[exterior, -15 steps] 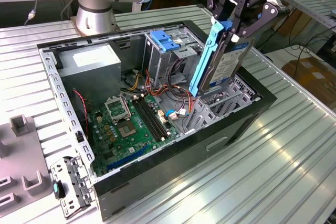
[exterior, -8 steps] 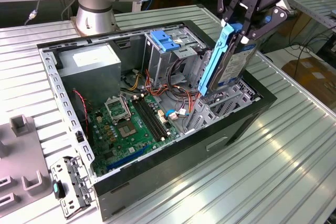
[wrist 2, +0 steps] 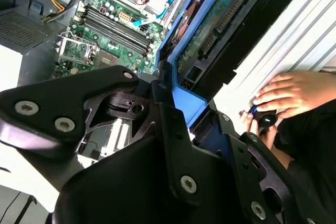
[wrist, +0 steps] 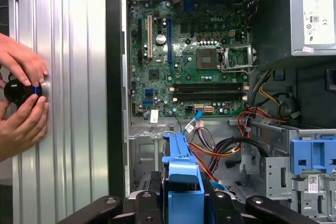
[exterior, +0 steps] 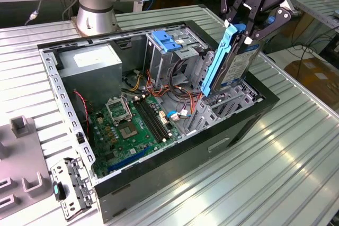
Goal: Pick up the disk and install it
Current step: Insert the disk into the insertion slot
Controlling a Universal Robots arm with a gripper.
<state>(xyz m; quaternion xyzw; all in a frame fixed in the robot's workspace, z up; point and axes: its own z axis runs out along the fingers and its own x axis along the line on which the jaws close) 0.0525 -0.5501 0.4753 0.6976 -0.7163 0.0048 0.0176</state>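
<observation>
Gripper clamped on disk | disk tilted on end, lower end at computer case's drive cage | pickup done, seating apparently unfinished

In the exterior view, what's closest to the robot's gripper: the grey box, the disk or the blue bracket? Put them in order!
1. The disk, clamped in the gripper.
2. The blue bracket, just to the exterior view's left of it.
3. The grey box, farther to the exterior view's left.
</observation>
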